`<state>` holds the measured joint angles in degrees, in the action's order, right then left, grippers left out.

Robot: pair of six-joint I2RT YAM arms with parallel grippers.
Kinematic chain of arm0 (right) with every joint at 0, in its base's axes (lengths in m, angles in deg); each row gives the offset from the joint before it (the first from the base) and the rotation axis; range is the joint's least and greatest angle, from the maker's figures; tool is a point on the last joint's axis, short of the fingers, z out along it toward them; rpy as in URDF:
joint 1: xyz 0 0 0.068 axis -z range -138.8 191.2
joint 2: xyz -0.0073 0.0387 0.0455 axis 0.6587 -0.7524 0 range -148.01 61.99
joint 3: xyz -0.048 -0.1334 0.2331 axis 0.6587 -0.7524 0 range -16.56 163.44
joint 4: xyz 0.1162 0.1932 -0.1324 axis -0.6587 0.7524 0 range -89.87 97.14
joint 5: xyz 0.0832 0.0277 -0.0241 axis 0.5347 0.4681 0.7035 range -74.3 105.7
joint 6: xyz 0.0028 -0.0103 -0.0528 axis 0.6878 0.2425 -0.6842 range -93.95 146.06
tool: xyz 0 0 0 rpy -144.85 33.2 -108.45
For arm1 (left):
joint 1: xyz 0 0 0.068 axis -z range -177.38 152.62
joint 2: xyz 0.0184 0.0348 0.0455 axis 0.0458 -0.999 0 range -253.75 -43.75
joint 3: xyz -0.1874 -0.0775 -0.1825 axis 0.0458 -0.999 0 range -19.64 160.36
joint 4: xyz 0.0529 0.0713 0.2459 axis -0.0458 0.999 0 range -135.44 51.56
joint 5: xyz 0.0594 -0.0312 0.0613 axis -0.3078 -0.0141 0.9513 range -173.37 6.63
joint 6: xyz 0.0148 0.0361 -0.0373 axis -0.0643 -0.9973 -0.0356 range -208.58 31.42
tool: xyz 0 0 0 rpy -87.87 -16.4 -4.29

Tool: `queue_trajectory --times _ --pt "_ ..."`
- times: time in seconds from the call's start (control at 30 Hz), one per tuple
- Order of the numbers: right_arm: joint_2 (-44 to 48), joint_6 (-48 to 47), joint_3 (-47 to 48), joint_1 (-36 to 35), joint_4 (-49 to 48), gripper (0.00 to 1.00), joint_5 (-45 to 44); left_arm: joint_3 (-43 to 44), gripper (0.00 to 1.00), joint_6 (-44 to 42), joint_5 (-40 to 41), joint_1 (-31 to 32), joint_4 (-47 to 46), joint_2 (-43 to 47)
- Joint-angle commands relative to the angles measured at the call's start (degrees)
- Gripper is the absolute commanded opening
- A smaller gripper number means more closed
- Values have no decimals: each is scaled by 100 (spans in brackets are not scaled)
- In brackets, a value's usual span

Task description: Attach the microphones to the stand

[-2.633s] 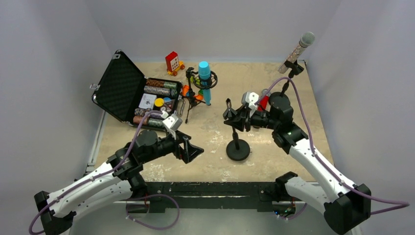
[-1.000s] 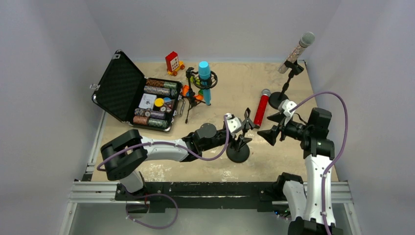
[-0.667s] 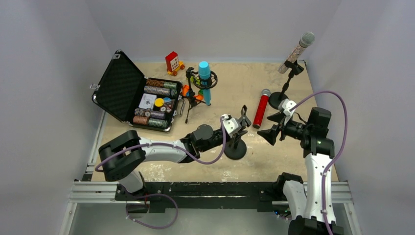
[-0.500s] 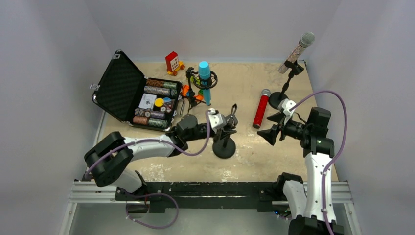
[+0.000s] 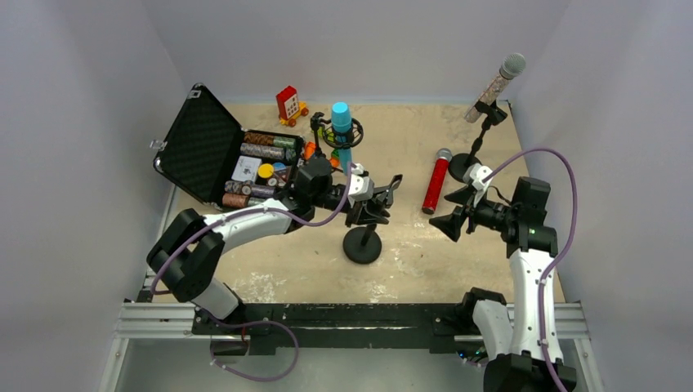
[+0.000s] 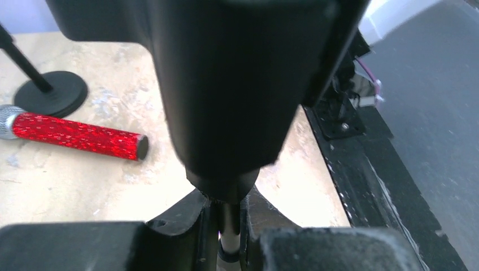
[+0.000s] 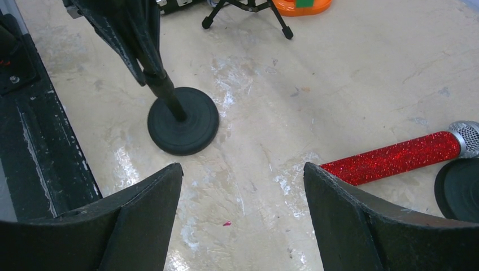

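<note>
In the left wrist view the stand (image 6: 226, 113) is a blurred black mass close to the lens, hiding the table (image 6: 68, 186) behind it; the red microphone (image 6: 73, 135) loses its grille head at the left edge. In the right wrist view a second stand's base (image 7: 458, 189) is cut by the right edge.

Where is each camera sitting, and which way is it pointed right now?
Top external: above, behind the bases, looking down at the table; left arm and right arm show.
Left wrist: faces rightward; left fingers clamp the stand.
Right wrist: faces leftward; right fingers show, open.
Both wrist views share the red microphone and the stand.
</note>
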<state>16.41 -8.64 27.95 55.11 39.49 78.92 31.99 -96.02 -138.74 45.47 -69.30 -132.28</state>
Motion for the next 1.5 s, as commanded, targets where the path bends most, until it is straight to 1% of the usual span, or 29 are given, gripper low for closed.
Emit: queue_trajectory --times 0.0,0.03,0.1,0.13,0.2,0.27,0.33,0.43,0.53,0.6,0.7,0.77,0.8,0.9,0.97,1.07,1.13,1.17,1.27,1.37,1.47 --pt "-59 -98 -3 27 11 82 160 -251 27 440 205 -22 -1689 -220" --pt "-68 -106 -4 24 11 82 156 -390 39 514 403 -20 -1946 -219" --pt "-86 -107 -10 17 16 82 158 -688 55 530 798 -22 -2276 -134" --pt "-93 -119 -8 25 13 82 161 -851 61 539 971 -20 -2389 -44" --pt "-106 -121 -6 23 11 82 164 -1177 69 500 1329 -21 -2465 247" --pt "-115 -127 -4 18 19 82 152 -1493 73 526 1649 -22 -2312 663" --pt "-110 -125 -4 22 12 82 130 -1832 75 668 2037 -14 -2032 1177" --pt "-100 -126 -4 24 13 82 129 -2530 78 1079 2715 10 -1675 2124" --pt "-100 -123 -4 22 11 82 144 -2851 79 1359 3399 86 -710 3184" --pt "-108 -117 3 22 11 82 155 -2656 79 1580 3707 142 395 3873" --pt "-126 -125 13 24 24 82 157 -1819 78 1957 4063 171 2137 4536" --pt "-111 -127 14 22 36 82 155 -939 79 2251 4165 171 3381 4649" --pt "-97 -125 14 24 38 82 151 -447 81 2428 4215 171 3941 4583" --pt "-59 -125 14 19 37 82 162 1154 81 2710 4196 171 5494 3999" --pt "-46 -117 14 18 38 82 177 2095 81 2899 4167 172 6272 3500" --pt "-26 -108 22 16 55 82 188 3299 81 2980 4223 215 7094 2770" --pt "2 -101 14 20 55 82 203 4103 81 2815 4554 363 7669 2256" --pt "12 -99 14 23 47 82 208 4669 81 2711 4710 467 7931 1975" --pt "14 -90 14 23 51 82 234 5884 81 2426 5191 844 8623 920" --pt "14 -81 20 23 59 82 235 6976 81 2220 5656 1075 9313 -11" --pt "32 -77 14 27 64 82 235 7768 80 2100 5948 1188 9712 -682"
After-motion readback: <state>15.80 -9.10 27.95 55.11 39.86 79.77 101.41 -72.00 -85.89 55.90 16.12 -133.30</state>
